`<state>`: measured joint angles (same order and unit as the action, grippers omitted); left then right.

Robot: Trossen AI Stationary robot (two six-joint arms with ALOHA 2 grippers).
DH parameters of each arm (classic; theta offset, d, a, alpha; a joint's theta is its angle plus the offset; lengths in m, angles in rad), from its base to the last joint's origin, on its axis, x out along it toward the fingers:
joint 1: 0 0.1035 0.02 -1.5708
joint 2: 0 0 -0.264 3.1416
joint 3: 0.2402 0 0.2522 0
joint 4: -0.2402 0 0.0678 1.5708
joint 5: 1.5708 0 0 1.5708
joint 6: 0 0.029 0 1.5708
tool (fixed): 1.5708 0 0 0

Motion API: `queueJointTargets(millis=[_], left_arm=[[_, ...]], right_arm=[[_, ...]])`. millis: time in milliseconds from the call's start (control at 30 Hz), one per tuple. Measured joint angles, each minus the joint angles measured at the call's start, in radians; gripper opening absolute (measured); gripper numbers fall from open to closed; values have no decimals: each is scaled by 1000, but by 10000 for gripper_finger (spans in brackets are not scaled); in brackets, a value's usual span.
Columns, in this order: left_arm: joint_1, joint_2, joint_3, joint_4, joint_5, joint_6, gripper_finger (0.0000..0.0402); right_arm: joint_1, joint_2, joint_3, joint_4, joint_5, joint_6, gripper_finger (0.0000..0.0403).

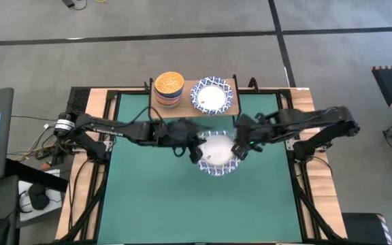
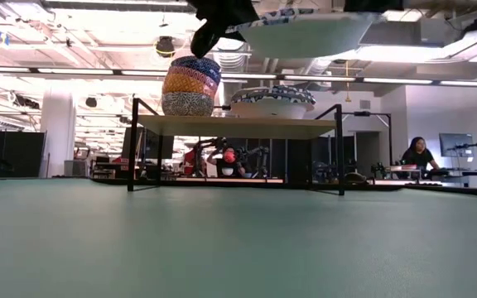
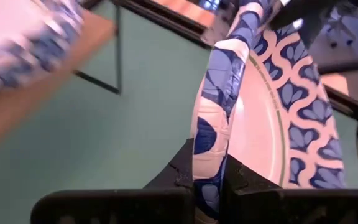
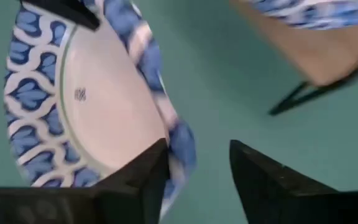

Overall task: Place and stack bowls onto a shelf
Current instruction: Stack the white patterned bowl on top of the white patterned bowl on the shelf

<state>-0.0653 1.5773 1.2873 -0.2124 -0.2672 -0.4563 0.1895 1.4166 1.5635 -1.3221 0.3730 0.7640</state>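
A wide white bowl [image 1: 218, 155] with a blue lattice rim hangs in the air over the green table, just in front of the shelf [image 1: 235, 86]. In the low view the bowl [image 2: 305, 35] is above the height of the shelf top [image 2: 238, 126]. My left gripper [image 1: 197, 151] is shut on its left rim. My right gripper [image 4: 194, 152] is open at the bowl's right rim [image 4: 180, 144], one finger over the inside and one outside. On the shelf stand a stack of small bowls [image 1: 169, 88] with the yellow-orange one on top, and a wide white bowl [image 1: 211, 97]. My left gripper [image 3: 207, 167] pinches the bowl's patterned rim [image 3: 211, 134] between its two fingers, one inside the bowl and one outside. It comes slanting down from the table's left. The bowl is lifted clear and sits upright. Whether my right gripper touches the rim, I cannot tell.
The shelf stands at the table's far edge, its black legs [image 2: 131, 145] on the green surface. Bare green table [image 1: 196, 211] spreads toward the near edge. Black frame rails [image 1: 298, 177] run along both sides. People sit in the room behind [image 2: 419, 153].
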Motion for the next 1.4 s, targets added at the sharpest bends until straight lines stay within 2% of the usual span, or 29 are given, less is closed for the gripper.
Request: queueJointTargets(millis=[133,333,533,667,867,1000,1267,1400], left_arm=[[68,-1,49,-5,-16,31,0],[179,-2,139,24,-204,30,0],[310,-2,177,98,-219,28,0],[385,14,175,88,-229,2,0],[405,33,175,96,-182,19,5],[401,46,175,100,-183,31,41],[399,42,175,61,-183,40,159],[387,26,191,37,-184,92,194]], right_arm=[[-2,-90,34,-79,34,42,230],[-2,-204,29,-132,107,107,239],[-1,-238,31,-163,152,127,240],[-4,-237,30,-177,157,119,240],[-3,-225,29,-211,158,97,240],[-17,-223,30,-212,160,76,240],[-42,-222,30,-211,161,66,240],[-42,-222,30,-195,174,63,240]])
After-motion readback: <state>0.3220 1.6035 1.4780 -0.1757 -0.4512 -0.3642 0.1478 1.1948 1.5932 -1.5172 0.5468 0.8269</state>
